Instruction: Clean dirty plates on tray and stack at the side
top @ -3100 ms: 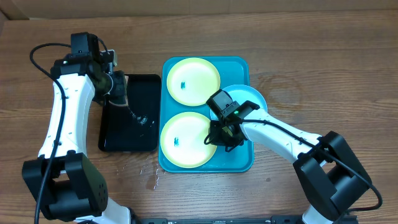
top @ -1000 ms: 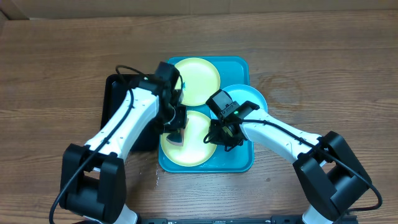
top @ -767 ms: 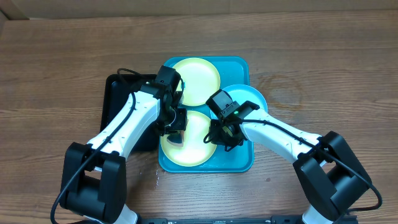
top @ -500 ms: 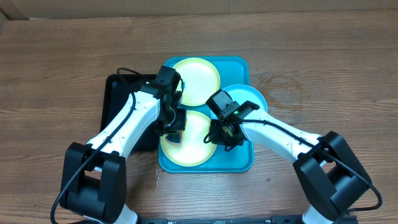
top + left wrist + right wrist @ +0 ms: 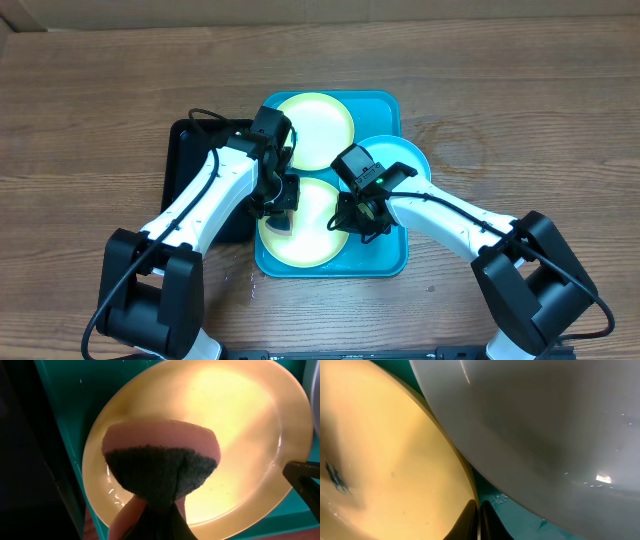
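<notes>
Left gripper (image 5: 281, 203) clenched on a pink-and-dark sponge (image 5: 161, 460), arm bent inward over the near yellow-green plate (image 5: 312, 242), right gripper (image 5: 361, 220) pinched closed at that plate's right rim, cyan plate (image 5: 408, 160) overlapping the tray (image 5: 388, 108) edge, far yellow-green plate (image 5: 312, 130) inside the tray.

The bright cyan-blue tray (image 5: 385, 255) lies flat. A pale yellow-green plate (image 5: 318, 122) fills the tray's far half. A second yellow-green plate (image 5: 312, 245), bearing a small blue smudge (image 5: 335, 477), fills its near half. A light cyan plate (image 5: 408, 160) overlaps the tray's right rim, partly outside.
</notes>
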{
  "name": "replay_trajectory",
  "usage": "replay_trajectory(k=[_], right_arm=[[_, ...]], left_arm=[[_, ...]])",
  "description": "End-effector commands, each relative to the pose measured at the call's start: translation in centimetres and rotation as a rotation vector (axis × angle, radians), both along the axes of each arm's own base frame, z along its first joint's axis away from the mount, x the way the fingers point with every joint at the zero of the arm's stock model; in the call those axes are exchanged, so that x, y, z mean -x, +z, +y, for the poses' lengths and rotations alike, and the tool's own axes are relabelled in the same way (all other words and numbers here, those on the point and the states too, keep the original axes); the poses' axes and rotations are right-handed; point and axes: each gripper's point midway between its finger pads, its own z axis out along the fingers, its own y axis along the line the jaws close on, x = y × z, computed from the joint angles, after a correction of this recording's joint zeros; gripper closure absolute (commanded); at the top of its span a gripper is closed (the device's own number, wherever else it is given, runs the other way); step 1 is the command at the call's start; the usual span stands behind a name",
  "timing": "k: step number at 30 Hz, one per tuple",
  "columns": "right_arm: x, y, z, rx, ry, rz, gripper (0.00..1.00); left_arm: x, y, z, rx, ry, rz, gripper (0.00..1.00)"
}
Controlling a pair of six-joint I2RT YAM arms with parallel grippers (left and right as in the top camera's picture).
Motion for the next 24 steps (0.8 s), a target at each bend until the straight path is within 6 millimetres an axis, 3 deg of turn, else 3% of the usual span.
replay_trajectory(k=[1, 10, 24], right_arm=[[0.1, -0.4, -0.1, 0.017, 0.0, -0.001, 0.96], [0.2, -0.4, -0.1, 0.017, 0.003, -0.001, 0.96], [0.1, -0.4, -0.1, 0.017, 0.003, -0.001, 0.96]], left_arm=[[0.3, 0.0, -0.2, -0.014, -0.007, 0.0, 0.96], [0.5, -0.1, -0.8, -0.021, -0.029, -0.005, 0.96], [-0.3, -0.2, 0.7, -0.116, 0.044, -0.041, 0.96]])
